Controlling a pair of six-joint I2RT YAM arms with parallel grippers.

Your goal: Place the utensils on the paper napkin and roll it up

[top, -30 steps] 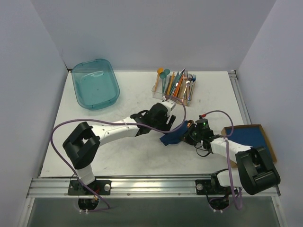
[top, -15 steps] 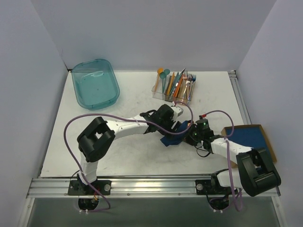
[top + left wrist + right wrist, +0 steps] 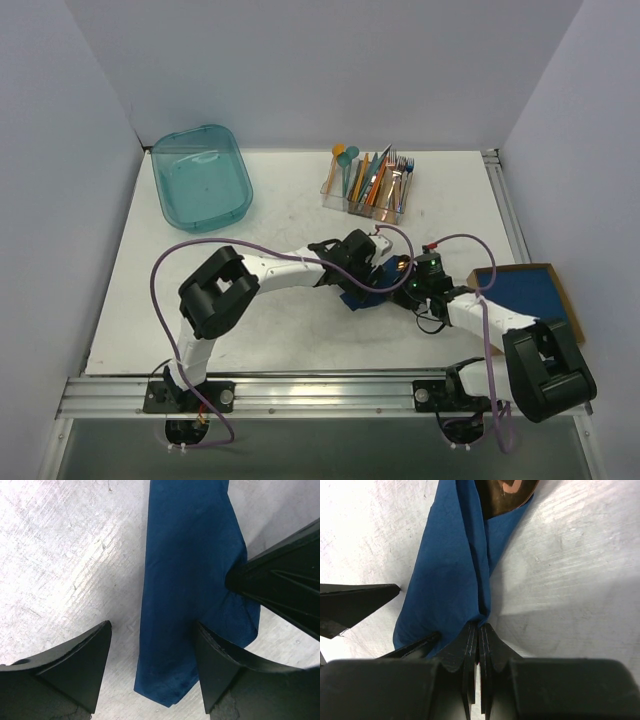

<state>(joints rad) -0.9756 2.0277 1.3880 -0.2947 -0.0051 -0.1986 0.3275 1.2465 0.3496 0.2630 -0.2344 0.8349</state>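
Note:
The paper napkin (image 3: 190,580) lies on the table as a folded dark blue strip; it also shows in the top view (image 3: 353,298). A shiny copper utensil (image 3: 507,492) sticks out of its far end, wrapped inside. My left gripper (image 3: 152,630) is open, its fingers (image 3: 75,665) straddling the napkin's near end just above the table. My right gripper (image 3: 479,626) is shut on the napkin's edge fold. In the top view both grippers, left (image 3: 368,272) and right (image 3: 400,283), meet over the napkin.
A teal bin (image 3: 200,178) stands at the back left. A clear holder (image 3: 370,188) with several coloured utensils stands at the back middle. A brown box of blue napkins (image 3: 525,290) sits at the right edge.
My left arm has shifted a little to the right, keeping its open gripper over the napkin. The right gripper has stayed pinched on the napkin, shifting only slightly.

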